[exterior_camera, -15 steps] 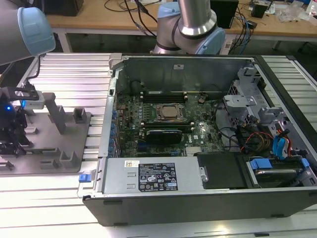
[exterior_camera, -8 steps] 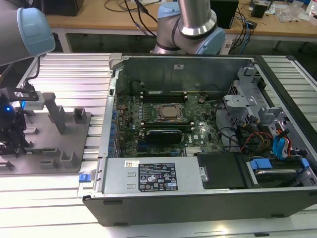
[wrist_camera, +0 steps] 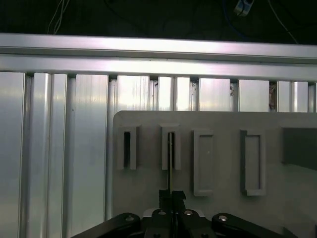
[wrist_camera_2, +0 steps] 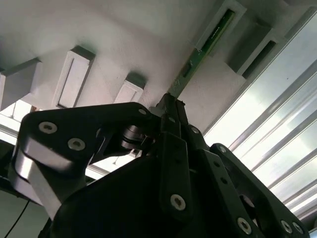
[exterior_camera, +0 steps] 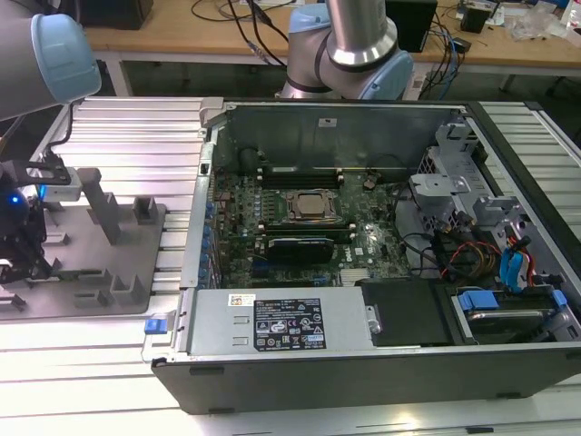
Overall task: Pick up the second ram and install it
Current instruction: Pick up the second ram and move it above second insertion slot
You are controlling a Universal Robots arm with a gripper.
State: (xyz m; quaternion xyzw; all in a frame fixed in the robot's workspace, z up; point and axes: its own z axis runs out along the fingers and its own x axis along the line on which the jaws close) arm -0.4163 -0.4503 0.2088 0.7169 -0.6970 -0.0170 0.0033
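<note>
The second ram [wrist_camera_2: 205, 44] is a thin green stick standing on edge in a slot of a grey holder plate [wrist_camera_2: 124, 39]. In the first wrist view I see the ram [wrist_camera: 171, 158] edge-on as a thin line in the second slot. My gripper [wrist_camera_2: 171, 106] has its black fingers closed together on the near end of the stick, and the same grip shows in the first wrist view [wrist_camera: 172, 196]. In the exterior view my gripper [exterior_camera: 20, 259] hangs over the holder plate [exterior_camera: 109, 300] at that view's left, far from the open computer case [exterior_camera: 345, 118].
Inside the case lie the green motherboard [exterior_camera: 363, 241] with the CPU socket [exterior_camera: 311, 205], memory slots behind it, a power supply [exterior_camera: 272, 322] in front and cables on the exterior view's right. Upright grey posts [exterior_camera: 100, 209] stand on the holder plate. Ribbed aluminium table [wrist_camera: 74, 148] surrounds it.
</note>
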